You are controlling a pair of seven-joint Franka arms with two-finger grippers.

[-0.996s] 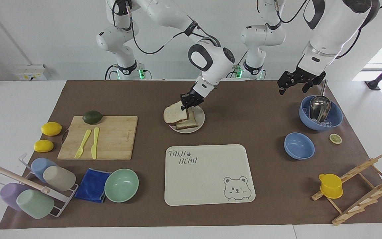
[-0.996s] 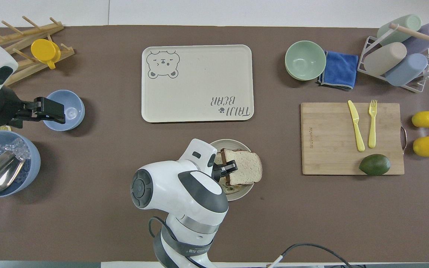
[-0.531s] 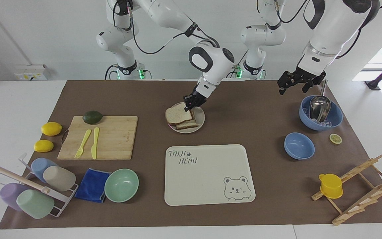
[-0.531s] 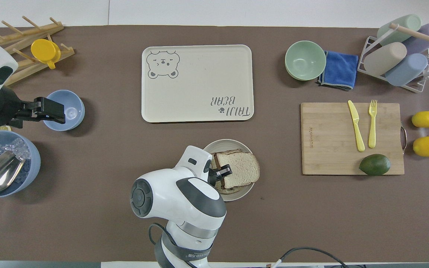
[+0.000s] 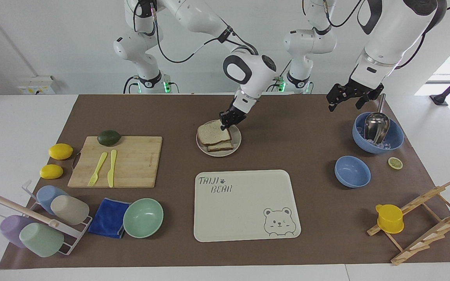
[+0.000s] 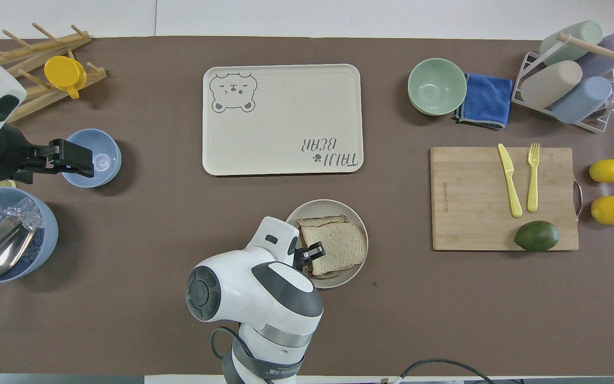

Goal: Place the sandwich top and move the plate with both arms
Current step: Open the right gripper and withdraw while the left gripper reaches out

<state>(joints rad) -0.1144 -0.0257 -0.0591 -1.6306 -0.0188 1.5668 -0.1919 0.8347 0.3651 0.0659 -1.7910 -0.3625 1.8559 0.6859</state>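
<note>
Sandwich top lies on the lower slice on the plate; right gripper pinches its edge (left gripper waits, grip unreadable).

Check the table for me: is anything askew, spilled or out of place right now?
Only the sandwich top looks off: it lies skewed on the lower slice, whose crust shows at one edge, on the plate. The right gripper is at the top's edge. A lemon slice lies loose beside the ice bowl. Nothing spilled.
</note>
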